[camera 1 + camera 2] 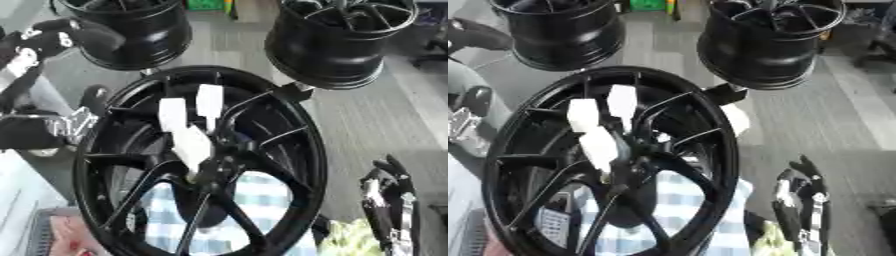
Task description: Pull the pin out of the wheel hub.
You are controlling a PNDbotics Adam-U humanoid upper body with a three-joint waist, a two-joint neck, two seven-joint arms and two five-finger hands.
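Nearest, at the right lower corner: right hand [389,200], fingers relaxed and pointing up, holding nothing, well apart from the work. Beside it, something yellow-green [350,240], not clear what.

In the middle, lying face up and filling most of the view: big black wheel [199,162] with thin spokes, a blue-and-white checked cloth [262,200] seen through its gaps. At the hub [627,167], in the centre: three white pins [192,145], one low and close to the hub, two higher, side by side.

Left hand: not to be made out; only black and silver machine parts [70,125] at the left edge, fingers impossible to judge.

Good way for this step, probably: bring a hand to the lowest pin, pinch near its base, pull straight along its own line, avoid twisting against the spokes.

Far behind: two more black wheels [341,40] above the grey floor.
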